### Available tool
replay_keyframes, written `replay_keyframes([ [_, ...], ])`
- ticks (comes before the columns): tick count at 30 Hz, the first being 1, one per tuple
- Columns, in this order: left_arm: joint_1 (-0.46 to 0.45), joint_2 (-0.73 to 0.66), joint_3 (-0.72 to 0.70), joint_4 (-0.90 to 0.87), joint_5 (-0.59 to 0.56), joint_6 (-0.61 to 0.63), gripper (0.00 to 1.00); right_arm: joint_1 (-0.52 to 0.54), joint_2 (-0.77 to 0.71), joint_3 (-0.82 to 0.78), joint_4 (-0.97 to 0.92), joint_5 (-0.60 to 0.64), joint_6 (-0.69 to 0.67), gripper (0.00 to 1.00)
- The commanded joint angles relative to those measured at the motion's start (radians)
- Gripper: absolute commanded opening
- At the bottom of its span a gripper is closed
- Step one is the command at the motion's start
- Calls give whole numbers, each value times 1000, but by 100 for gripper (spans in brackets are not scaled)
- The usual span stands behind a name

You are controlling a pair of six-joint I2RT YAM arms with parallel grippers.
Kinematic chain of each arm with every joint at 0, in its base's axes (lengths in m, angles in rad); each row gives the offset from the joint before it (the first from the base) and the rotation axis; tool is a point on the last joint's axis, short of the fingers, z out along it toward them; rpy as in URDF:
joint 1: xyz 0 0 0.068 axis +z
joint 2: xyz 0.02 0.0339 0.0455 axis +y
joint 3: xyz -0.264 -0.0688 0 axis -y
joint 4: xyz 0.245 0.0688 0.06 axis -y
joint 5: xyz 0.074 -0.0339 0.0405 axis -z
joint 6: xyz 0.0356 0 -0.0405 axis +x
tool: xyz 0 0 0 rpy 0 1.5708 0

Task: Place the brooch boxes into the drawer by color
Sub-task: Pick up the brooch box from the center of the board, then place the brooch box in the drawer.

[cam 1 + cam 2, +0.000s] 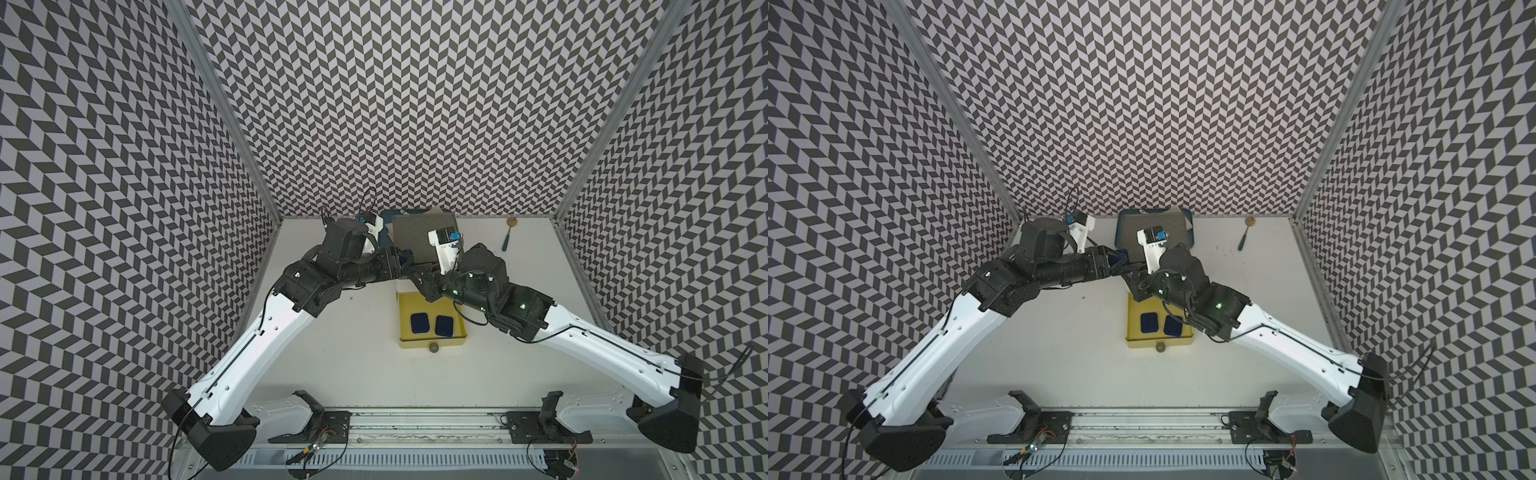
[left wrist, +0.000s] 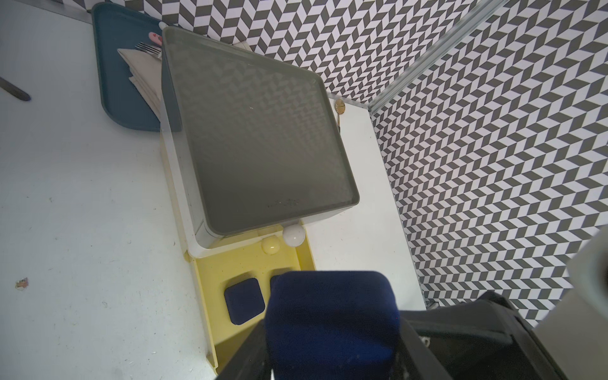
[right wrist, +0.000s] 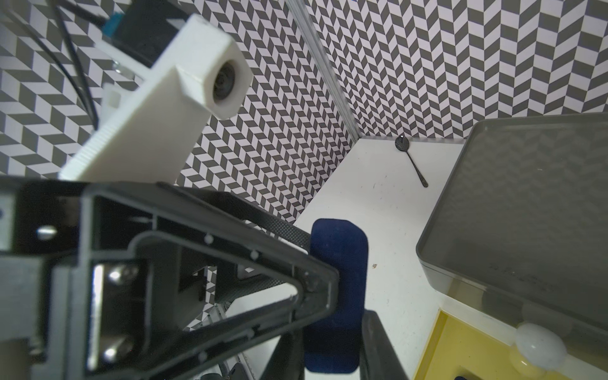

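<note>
Three navy boxes on show, so count them. Two lie flat in the open yellow drawer (image 1: 432, 344), box (image 1: 419, 323) beside box (image 1: 444, 325). The drawer is pulled out from the bottom of the chest (image 1: 411, 237).

The third box (image 2: 332, 306) is in the air just in front of the chest, near its left front corner — and two grippers are on it. The left gripper (image 2: 334, 320) is clamped on it. The right gripper (image 3: 332, 339) has a finger against each side, with no gap showing.

Three knobs on the chest front: white (image 2: 293, 235), yellow (image 2: 270, 245) and grey (image 1: 433, 348).

Two spoons lie on the table — a gold spoon (image 1: 509, 232) right of the chest and a dark spoon (image 3: 411, 161) left of it. One blue tray (image 2: 112, 65) lies behind the chest, carrying one fork (image 2: 148, 48).
</note>
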Motion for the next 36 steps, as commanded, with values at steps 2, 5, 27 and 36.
replay_keyframes([
  [2,-8,-1,30,4,-15,3,60,2,-31,-13,60,-3,-4,12],
  [5,-8,-6,30,6,-30,2,76,0,-44,-21,62,4,9,10],
  [27,52,-27,51,-22,-146,45,100,-253,-464,-523,40,-297,235,7],
  [36,166,-112,-87,75,-7,66,100,-344,-359,-671,234,-448,284,7],
])
